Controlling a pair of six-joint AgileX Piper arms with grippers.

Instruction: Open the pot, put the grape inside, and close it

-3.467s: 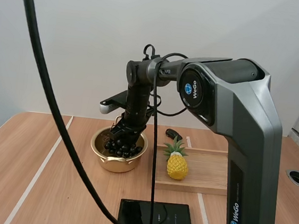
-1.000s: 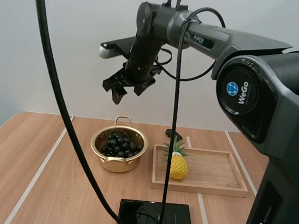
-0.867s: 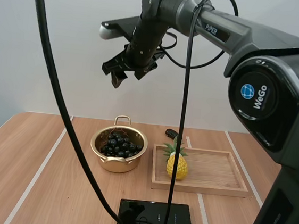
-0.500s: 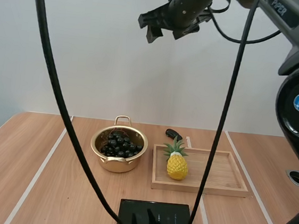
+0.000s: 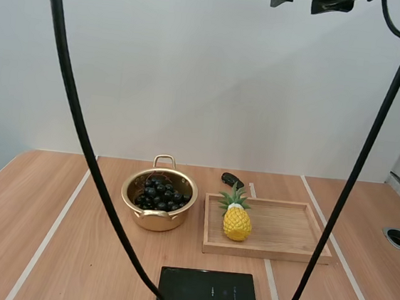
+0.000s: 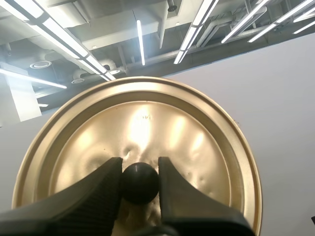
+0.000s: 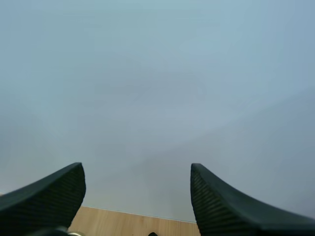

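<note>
A: What was on the table (image 5: 46, 248)?
B: It was light wood. Leftmost stood the pot (image 5: 157, 216), open, with the grapes (image 5: 158, 192) already heaped inside. Nearer the front edge lay a flat black slab (image 5: 208, 293). Just beside the pot, to its right, sat the tray (image 5: 291, 235) with a pineapple (image 5: 237, 222) upright at its left end.
A: So which step was in hand?
B: Closing, I judged. The grapes were in, and only the lid (image 6: 197, 147) was left to set on.
A: Where was it?
B: In the left gripper (image 6: 140, 172), whose fingers were clamped on either side of the black knob (image 6: 140, 184). The lid's gold top faced that arm's camera. I could not tell how far it was from the pot.
A: And the other one?
B: The right gripper (image 7: 136, 172) had its fingers wide apart with nothing between them. In the high view it hung far above the tray side of the table.
A: How should the closing have gone?
B: Keep the pinch firm, since the knob was small and round and the lid could swing on it. Bring the lid level, centre it over the rim, then lower it straight down. The grapes were heaped, so a tilted lid might have caught on them and sat crooked. Let go only once the lid rested all the way round. The right arm was best kept high, out of the path.
</note>
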